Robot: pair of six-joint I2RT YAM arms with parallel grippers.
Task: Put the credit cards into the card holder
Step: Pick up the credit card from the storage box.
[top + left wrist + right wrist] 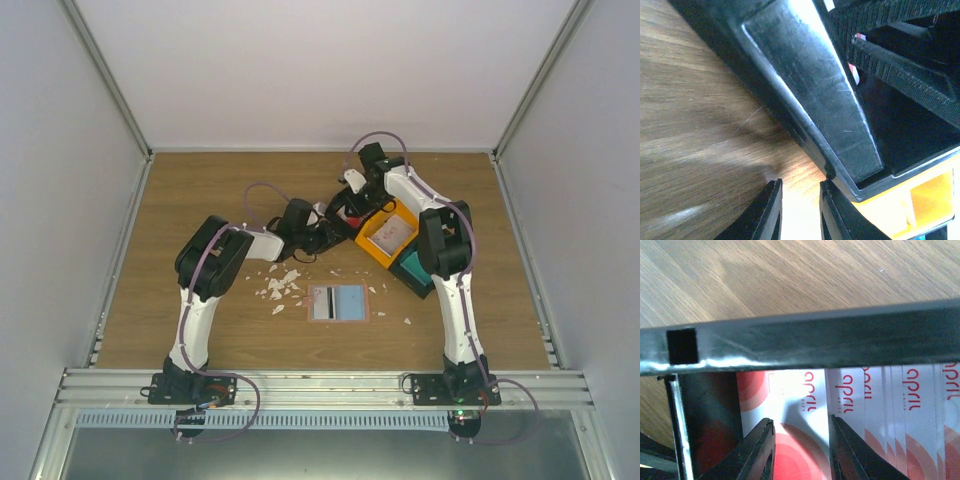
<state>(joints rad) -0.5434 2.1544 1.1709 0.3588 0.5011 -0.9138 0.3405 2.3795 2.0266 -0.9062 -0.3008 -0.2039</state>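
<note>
Top view: the open card holder (337,302) lay at the centre of the wooden table (200,200), with both arms reaching toward the upper centre.

Left wrist view: the left gripper (801,212), its fingers slightly apart around nothing, sat at the bottom of the frame beside a black bin (810,85).

Right wrist view: the right gripper (802,450), its fingers apart, hung over red-and-white credit cards (880,395) in that bin.
</note>
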